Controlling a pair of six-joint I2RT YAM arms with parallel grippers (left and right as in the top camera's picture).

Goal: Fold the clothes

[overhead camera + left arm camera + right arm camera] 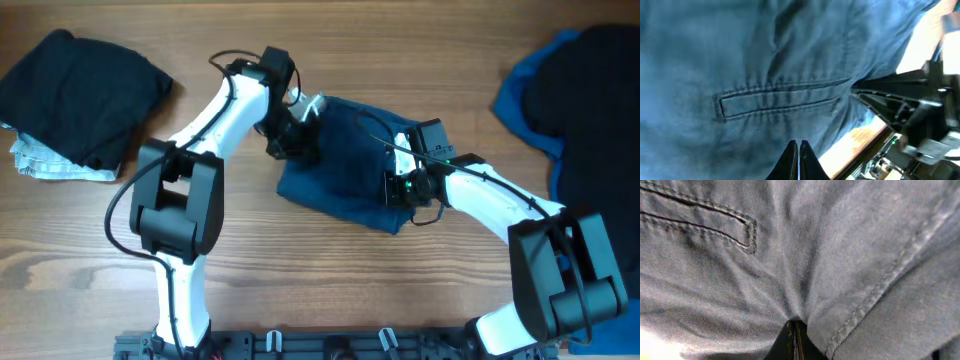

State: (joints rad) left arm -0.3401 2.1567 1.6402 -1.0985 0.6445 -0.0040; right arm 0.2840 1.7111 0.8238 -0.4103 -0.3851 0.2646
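Observation:
A dark blue denim garment (345, 160) lies partly folded in the middle of the table. My left gripper (288, 145) is at its left edge. In the left wrist view its fingers (797, 146) are pressed together over the cloth (765, 60), below a welt pocket. My right gripper (400, 188) is at the garment's right front part. In the right wrist view its fingers (794, 325) are shut on a pinch of the cloth (840, 240), which puckers toward the tips beside a stitched seam.
A pile of black clothes (80, 85) on a pale garment (50, 165) sits at the far left. A blue and black heap (575, 80) lies at the far right edge. My right arm (920, 110) shows in the left wrist view.

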